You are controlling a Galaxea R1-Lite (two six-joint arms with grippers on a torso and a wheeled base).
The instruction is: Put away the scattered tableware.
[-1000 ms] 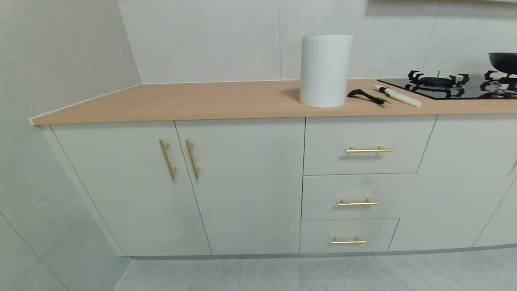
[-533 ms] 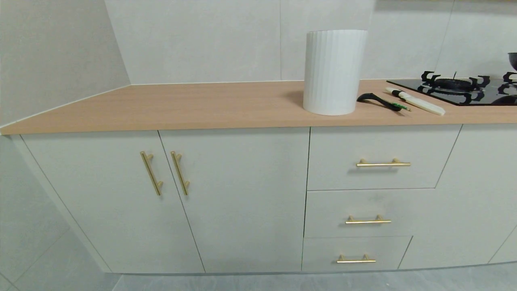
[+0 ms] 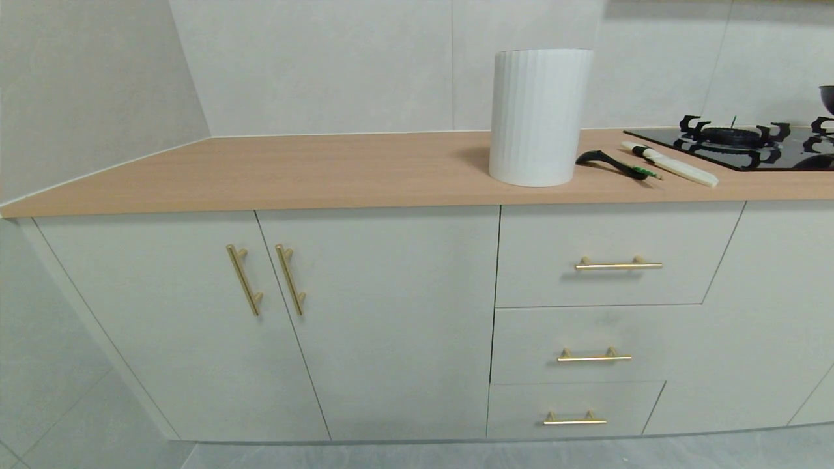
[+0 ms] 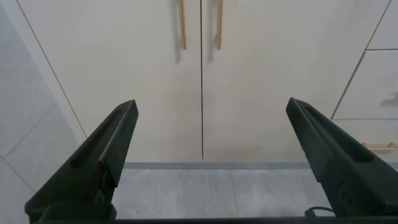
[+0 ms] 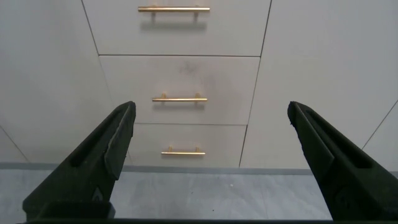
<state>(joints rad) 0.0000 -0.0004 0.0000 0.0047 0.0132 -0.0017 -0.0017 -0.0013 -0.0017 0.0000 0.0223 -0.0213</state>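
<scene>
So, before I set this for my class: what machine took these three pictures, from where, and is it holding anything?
It is a wheeled robot with two arms. The head camera looks at a kitchen counter bearing a white ribbed container, a black utensil and a white utensil, beside a hob. Each wrist camera looks out through that arm's own claw. The left claw faces cupboard doors, and the right claw faces drawers. Both claws are open and hold nothing.

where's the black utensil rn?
Head view, right side: the black utensil lies on the wooden countertop, just right of the white ribbed canister and left of the cream utensil, short of the hob.
</scene>
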